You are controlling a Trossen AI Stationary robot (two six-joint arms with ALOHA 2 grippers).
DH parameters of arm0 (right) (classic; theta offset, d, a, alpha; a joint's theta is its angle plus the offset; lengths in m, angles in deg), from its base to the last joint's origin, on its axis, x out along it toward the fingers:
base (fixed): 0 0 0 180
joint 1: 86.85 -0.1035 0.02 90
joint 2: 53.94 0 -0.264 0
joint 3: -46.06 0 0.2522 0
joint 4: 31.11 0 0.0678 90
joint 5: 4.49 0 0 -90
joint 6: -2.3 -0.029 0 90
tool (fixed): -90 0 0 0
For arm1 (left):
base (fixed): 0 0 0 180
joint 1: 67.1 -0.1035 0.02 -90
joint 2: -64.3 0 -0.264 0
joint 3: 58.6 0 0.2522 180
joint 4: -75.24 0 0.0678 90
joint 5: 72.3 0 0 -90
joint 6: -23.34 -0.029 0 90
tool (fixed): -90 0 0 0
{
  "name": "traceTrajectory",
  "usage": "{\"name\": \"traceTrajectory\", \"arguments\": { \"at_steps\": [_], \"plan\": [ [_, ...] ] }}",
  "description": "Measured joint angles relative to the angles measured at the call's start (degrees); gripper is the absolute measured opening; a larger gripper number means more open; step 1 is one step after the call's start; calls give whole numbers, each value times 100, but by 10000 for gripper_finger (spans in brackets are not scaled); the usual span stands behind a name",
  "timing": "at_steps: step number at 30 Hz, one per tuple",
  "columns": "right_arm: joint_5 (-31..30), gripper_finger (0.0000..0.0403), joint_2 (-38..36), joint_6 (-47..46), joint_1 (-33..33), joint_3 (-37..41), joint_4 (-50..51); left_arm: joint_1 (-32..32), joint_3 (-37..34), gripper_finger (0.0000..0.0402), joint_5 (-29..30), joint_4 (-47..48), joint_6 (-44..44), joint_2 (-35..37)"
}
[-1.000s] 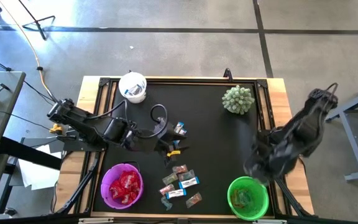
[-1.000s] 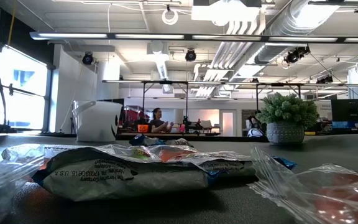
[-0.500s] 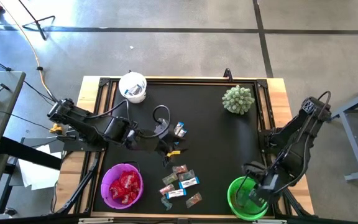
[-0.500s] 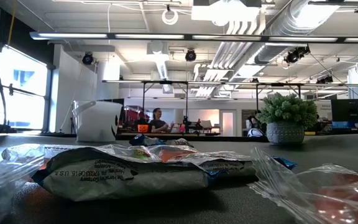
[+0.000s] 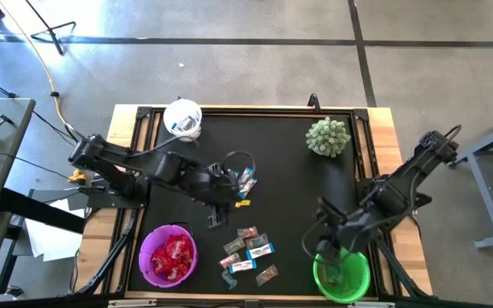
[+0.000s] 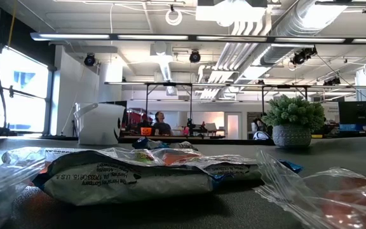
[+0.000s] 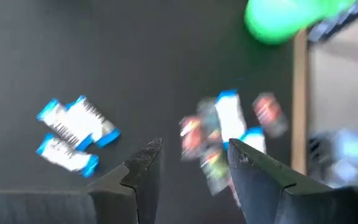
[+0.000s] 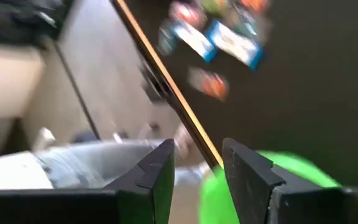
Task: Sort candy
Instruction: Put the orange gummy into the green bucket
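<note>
Across the middle of the high view, the black mat is lying on a wooden table. Candy is sitting in a loose heap at lower centre, with three blue-and-white bars apart, nearer mid-frame. A white cup is standing at upper left of the mat, a plant at upper right, a purple bowl with red packets at lower left and a green bowl at lower right. The left gripper is hovering between bars and heap, and the right gripper is hanging over the green bowl's rim. Grey concrete floor is surrounding the table.

Low down, in the low view, crinkled wrappers are filling the foreground and hiding most of the mat; the cup is at left, the plant at right. Behind, a workshop with ceiling ducts is showing, and a person is sitting far off.

Past the left wrist's fingers, which are standing apart and holding nothing, the bars are lying at left, blurred candy at centre, and the green bowl at upper right.

From the right wrist, fingers are spread and empty above the green bowl; candy is blurring at the top.
</note>
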Motion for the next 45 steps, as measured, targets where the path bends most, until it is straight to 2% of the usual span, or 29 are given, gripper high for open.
{"name": "traceTrajectory", "arguments": {
  "at_steps": [5, 9, 12, 20, 26, 32, 41, 45],
  "plan": [
    [-97, 122, 27, 553, 323, 0, -646, 55, -378, 165, -333, 1, -700, -372],
    [-108, 122, 27, 737, 421, 0, -742, 159, -769, 165, -445, -606, -1256, -687],
    [-84, 122, 27, 874, 434, 0, -738, 190, -1008, 165, -390, -1422, -1433, -875],
    [288, 122, 26, 1269, 357, 0, -742, 160, -1189, 165, -24, -2385, -333, -1745],
    [737, 122, 19, 1442, 252, 0, -699, 244, -1189, 165, -373, -2638, 322, -2181],
    [788, 122, 19, 1600, 191, 0, -537, 461, -1189, 165, -483, -2605, 508, -2398],
    [844, 122, 16, 1927, 194, 0, -439, 464, -1180, 165, 456, -2656, 525, -2590],
    [922, 122, 16, 1927, 196, 0, -439, 381, -1173, 165, 450, -2668, 636, -2710]
  ]
}}
